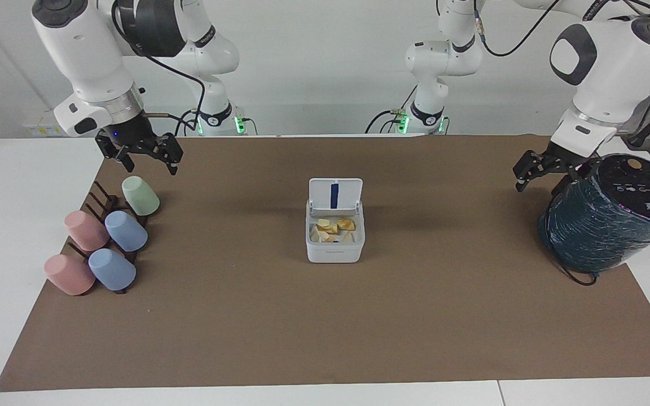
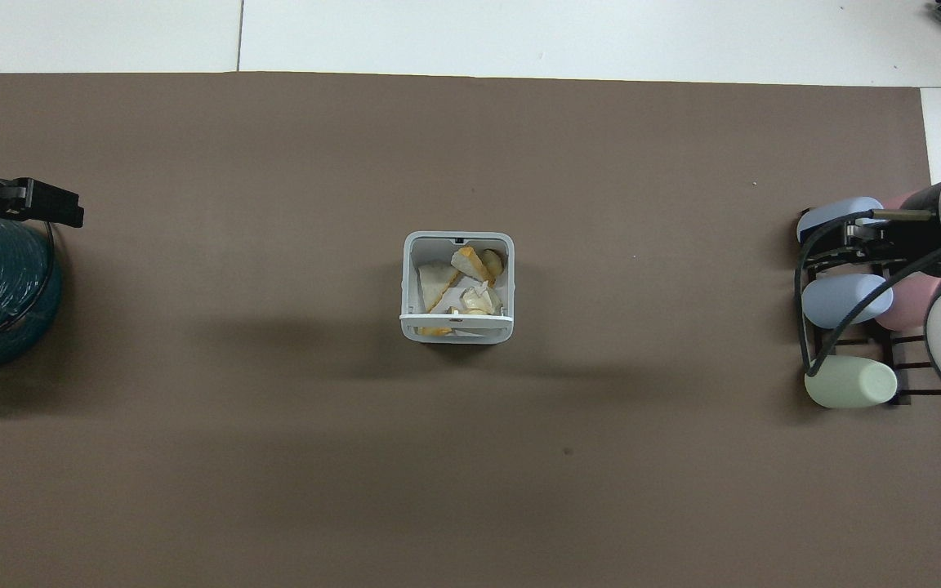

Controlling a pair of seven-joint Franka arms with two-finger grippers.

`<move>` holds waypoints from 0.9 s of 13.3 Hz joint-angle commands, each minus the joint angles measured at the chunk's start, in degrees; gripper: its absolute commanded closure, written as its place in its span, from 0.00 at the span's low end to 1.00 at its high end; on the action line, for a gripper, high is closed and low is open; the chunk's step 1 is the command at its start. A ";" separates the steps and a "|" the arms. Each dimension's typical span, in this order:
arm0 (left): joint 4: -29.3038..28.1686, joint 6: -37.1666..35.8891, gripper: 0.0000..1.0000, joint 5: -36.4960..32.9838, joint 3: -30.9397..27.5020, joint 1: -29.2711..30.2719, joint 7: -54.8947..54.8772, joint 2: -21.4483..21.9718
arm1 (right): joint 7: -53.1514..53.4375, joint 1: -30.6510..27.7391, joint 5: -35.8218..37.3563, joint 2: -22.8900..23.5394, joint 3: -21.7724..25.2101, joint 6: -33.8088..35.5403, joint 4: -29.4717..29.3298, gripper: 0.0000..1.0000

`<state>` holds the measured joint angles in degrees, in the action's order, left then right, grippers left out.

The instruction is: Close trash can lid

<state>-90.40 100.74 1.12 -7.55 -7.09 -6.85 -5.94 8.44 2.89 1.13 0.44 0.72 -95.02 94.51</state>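
Observation:
The small white trash can [image 1: 334, 250] stands in the middle of the brown mat; it also shows in the overhead view [image 2: 410, 278]. It holds yellow and white scraps. Its lid [image 1: 335, 194] stands upright on the side nearer to the robots, with the blue stripe on its underside showing. From above the lid [image 2: 456, 317] is edge-on. My right gripper [image 1: 148, 160] is open and empty over the cup rack; it also shows in the overhead view [image 2: 850, 237]. My left gripper [image 1: 550, 176] is open and empty beside the top of the teal cylinder, and shows from above too [image 2: 58, 211]. Both are far from the can.
A dark rack [image 1: 99, 197] with green [image 1: 140, 195], blue [image 1: 126, 231] and pink [image 1: 86, 230] cups lies at the right arm's end. A large teal wrapped cylinder [image 1: 607, 225] with a black top stands at the left arm's end. The brown mat [image 1: 325, 338] covers the table.

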 commanded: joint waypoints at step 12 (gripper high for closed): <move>-14.27 2.61 0.00 0.55 0.25 -12.66 17.01 7.96 | -1.49 -0.08 -1.40 -1.49 0.42 -0.96 1.82 0.00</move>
<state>-99.21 100.93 1.31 -6.66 -16.61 4.96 -1.97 8.44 2.89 1.13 0.44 0.72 -95.02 94.53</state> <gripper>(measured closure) 0.000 0.000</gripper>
